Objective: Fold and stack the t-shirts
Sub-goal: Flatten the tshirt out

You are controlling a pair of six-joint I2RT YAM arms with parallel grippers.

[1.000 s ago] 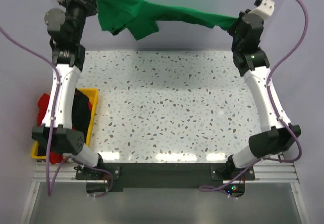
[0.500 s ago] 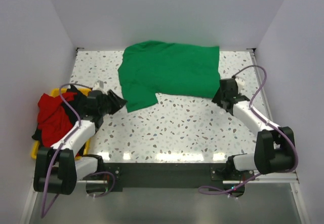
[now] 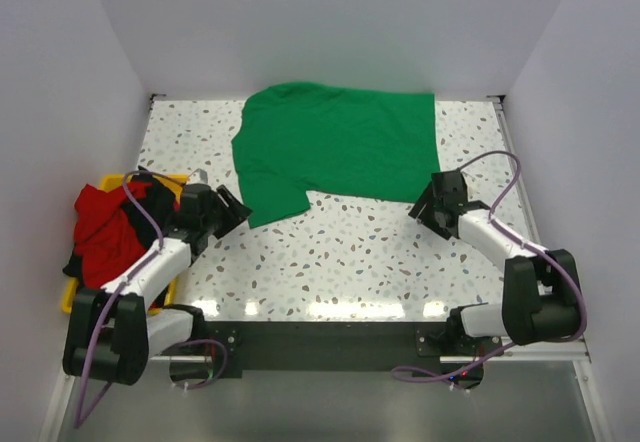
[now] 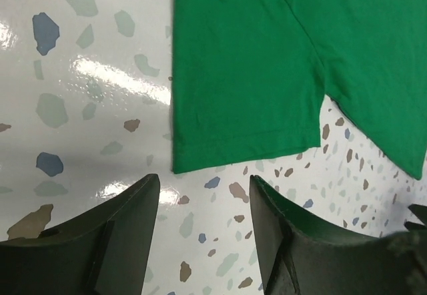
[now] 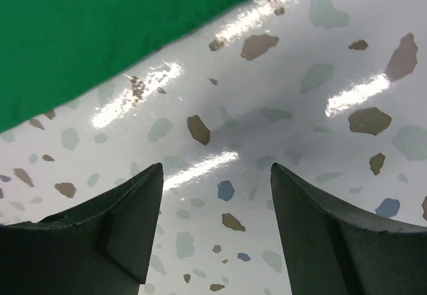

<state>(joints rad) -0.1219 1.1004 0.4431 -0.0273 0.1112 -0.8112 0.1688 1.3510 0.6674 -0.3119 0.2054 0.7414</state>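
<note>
A bright green t-shirt [image 3: 340,147] lies spread flat on the far half of the speckled table [image 3: 350,252], one sleeve pointing toward the near left. My left gripper [image 3: 236,212] sits low on the table just short of that sleeve's hem [image 4: 247,145], open and empty. My right gripper [image 3: 422,205] rests just short of the shirt's near right corner [image 5: 100,35], open with only bare table between its fingers. Red and black t-shirts [image 3: 100,224] lie heaped in the bin at the left.
A yellow plastic bin [image 3: 72,300] stands at the left table edge under the red and black heap. White walls close in the table on the left, back and right. Purple cables loop beside both arms.
A second ago both grippers held the green shirt stretched high between them. They have since laid it flat, opened and drawn back a little toward me.
</note>
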